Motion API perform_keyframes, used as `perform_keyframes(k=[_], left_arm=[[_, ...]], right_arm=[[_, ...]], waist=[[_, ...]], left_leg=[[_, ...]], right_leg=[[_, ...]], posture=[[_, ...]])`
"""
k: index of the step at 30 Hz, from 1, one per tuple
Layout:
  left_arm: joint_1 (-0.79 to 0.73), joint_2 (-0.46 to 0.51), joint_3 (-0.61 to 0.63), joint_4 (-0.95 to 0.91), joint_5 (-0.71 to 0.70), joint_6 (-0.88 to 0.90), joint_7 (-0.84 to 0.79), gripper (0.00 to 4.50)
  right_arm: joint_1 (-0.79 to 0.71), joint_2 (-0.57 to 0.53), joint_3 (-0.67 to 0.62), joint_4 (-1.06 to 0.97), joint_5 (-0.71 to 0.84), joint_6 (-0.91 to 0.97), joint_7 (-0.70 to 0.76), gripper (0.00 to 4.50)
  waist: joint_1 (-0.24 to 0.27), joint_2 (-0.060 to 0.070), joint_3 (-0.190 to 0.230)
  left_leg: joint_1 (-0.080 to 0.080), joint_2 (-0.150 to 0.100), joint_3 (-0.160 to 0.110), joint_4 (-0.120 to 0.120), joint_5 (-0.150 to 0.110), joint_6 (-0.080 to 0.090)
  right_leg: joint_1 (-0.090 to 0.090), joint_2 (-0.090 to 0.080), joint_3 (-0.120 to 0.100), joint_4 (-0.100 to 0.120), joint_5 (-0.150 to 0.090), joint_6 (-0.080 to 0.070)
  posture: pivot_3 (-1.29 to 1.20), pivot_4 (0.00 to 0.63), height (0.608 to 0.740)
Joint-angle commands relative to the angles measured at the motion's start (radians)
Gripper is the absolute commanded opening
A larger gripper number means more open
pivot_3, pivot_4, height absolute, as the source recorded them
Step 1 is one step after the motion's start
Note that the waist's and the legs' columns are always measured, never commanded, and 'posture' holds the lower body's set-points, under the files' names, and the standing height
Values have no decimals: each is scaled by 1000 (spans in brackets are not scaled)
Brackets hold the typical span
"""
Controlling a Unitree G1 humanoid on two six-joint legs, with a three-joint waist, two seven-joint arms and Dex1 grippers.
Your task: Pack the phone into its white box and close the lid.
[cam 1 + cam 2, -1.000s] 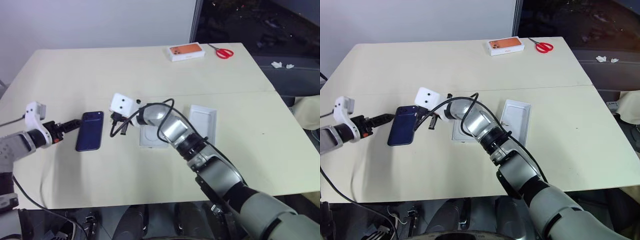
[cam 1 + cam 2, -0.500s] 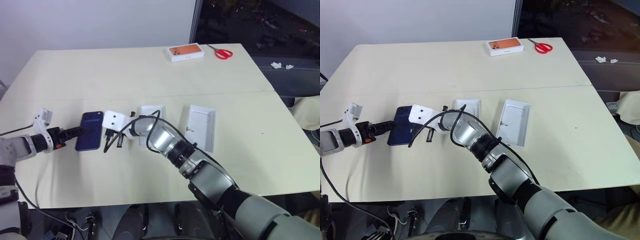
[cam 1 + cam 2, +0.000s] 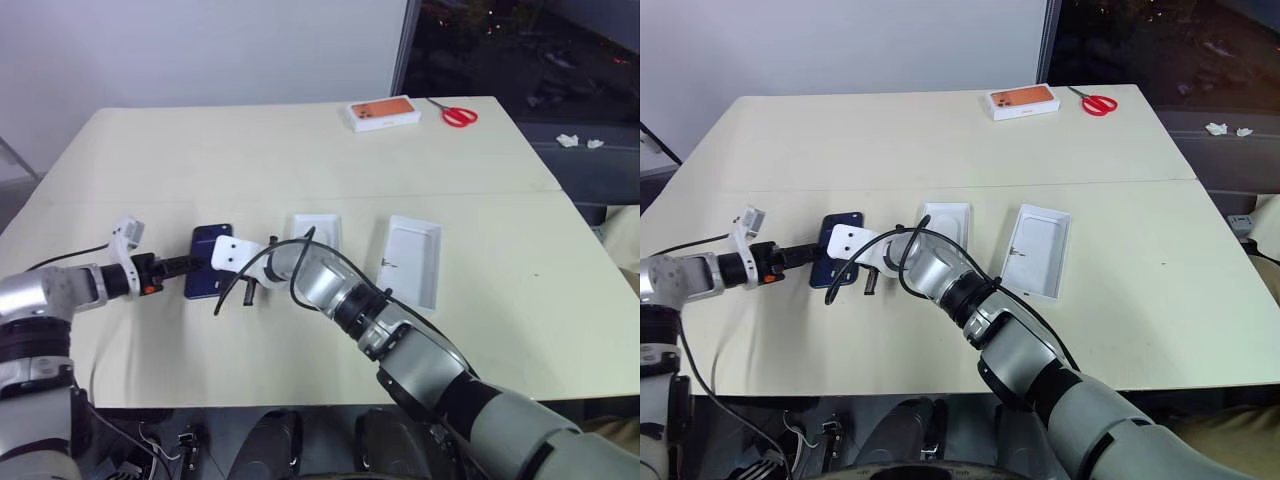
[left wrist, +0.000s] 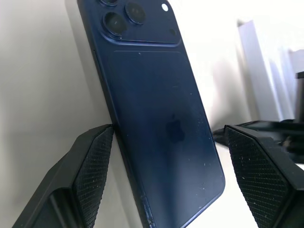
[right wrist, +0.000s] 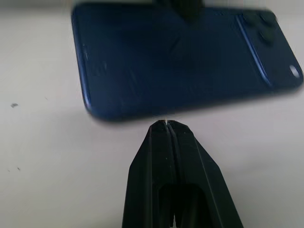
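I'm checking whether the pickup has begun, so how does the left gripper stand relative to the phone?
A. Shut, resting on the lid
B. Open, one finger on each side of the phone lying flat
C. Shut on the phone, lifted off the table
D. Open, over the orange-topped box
B: the left gripper is open, its fingers on either side of the phone, which lies back-up on the table.

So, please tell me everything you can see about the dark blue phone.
The phone is slim, dark navy, with rounded corners and a smooth matte-looking back. It lies flat on the table, back up, camera cluster at its far corner, left of the white box. The open left gripper straddles its middle; the shut right gripper points at its long edge.
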State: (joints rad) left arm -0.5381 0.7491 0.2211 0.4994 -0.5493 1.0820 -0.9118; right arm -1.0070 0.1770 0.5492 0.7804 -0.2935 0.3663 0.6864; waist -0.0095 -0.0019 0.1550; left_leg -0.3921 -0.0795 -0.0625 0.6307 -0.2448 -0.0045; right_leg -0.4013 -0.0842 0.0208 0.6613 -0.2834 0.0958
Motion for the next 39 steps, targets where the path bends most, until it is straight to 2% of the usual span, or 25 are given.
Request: perform_keyframes(k=[1,7,15,18,20,28,31,33,39], left_arm=[[46,-104,-85,8,2,62,7,3929],[79,-146,-59,-50,-25,110,24,3929],[84,-140,-4,-52,-27,117,59,3929],[88,-129,7,-41,-24,114,60,3076],[102,-124,8,-51,-32,118,46,2139],[128,-129,20,-62,-51,129,50,2139],[132,-133,42,-56,-66,140,54,1224],[143,-132,36,-63,-68,136,50,354],[152,-148,61,-52,-85,142,68,354]], right_arm=[[0,20,-1,-3,-2,-8,0,54],[1,-2,0,-5,-11,-14,-2,54],[8,-17,5,-12,-20,-28,7,54],[11,-21,5,-14,-22,-30,9,0],[13,-24,8,-16,-25,-35,10,0],[26,-31,16,-30,-35,-40,14,0],[30,-38,18,-33,-38,-45,15,0],[33,-42,20,-36,-40,-46,16,0],[40,-49,15,-50,-37,-55,20,0]], waist=[[0,2,-2],[0,4,-3],[-3,4,-3],[-5,4,-3],[-10,4,-3],[-11,3,-4],[-12,3,-4],[-9,2,-4],[-10,2,-5]], left_leg=[[0,-1,0,0,0,0],[0,-2,-1,0,0,0],[0,-2,-1,0,0,0],[0,-2,-1,0,0,0],[0,-2,-1,-1,0,0],[0,-1,-1,-1,0,0],[0,-1,-1,-1,0,0],[0,-1,-1,-2,0,0],[1,0,-1,-2,0,0]], right_leg=[[0,-1,0,0,0,0],[0,-3,0,0,0,0],[0,-3,-1,0,0,0],[0,-3,-1,0,0,0],[0,-3,-1,0,0,0],[0,-3,0,-1,0,0],[0,-3,0,-2,0,0],[1,-3,0,-3,0,0],[3,-2,-1,-6,0,0]], posture=[[0,150,740],[0,150,740],[0,150,740],[0,150,740],[0,150,740],[0,150,740],[0,150,740],[0,150,740],[0,150,740]])
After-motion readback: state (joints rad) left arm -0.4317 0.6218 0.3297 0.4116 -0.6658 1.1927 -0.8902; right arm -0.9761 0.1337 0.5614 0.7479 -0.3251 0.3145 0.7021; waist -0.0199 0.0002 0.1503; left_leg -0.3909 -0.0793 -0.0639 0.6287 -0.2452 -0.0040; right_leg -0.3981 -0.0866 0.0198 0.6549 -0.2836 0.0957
